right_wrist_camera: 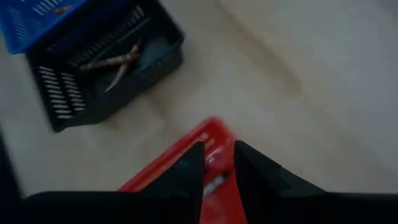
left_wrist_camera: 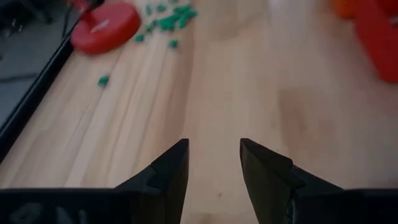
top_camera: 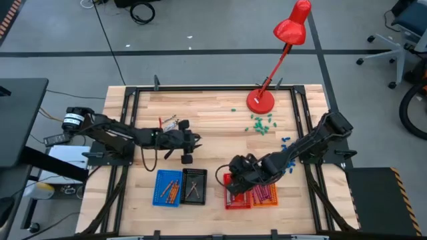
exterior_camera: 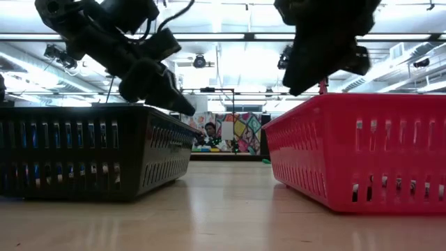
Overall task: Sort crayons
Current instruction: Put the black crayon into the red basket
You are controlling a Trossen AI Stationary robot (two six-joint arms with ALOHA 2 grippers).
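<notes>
Pale wooden table (top_camera: 213, 133), black-framed, on a grey workshop floor. Left gripper (top_camera: 192, 141) hovers near the table's middle, fingers apart and empty. Blue slotted plastic basket (top_camera: 168, 187) and black slotted plastic basket (top_camera: 194, 185) at the front edge hold thin brownish crayons (right_wrist_camera: 115, 62). Right gripper (right_wrist_camera: 219, 163), fingers slightly parted, hangs directly over the red slotted plastic basket (top_camera: 237, 198); a pale stick (right_wrist_camera: 214, 184) lies below, apparently just released.

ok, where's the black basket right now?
High view: the black basket sits at the table's front edge, between the blue basket and the red basket.
</notes>
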